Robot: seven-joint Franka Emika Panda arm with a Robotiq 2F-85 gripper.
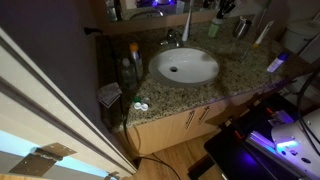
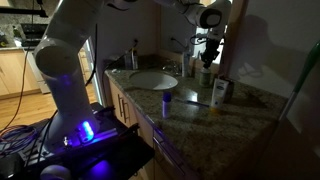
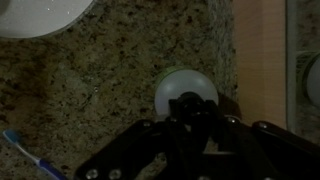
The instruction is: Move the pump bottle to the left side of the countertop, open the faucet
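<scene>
Granite countertop point(image 3: 90, 90), speckled beige-brown. One pump bottle point(image 3: 170, 90) directly beneath the claw point(image 3: 188, 118); white basin point(image 3: 45, 12) off to its side. Claw's grip: on the bottle's top.

A white oval basin point(image 1: 184, 66) has a tall clear bottle with an orange cap point(image 1: 133, 62) standing near its rim, light wooden cabinets point(image 1: 185, 122) below, and a blue-handled toothbrush point(image 3: 22, 150) lying flat nearby
</scene>
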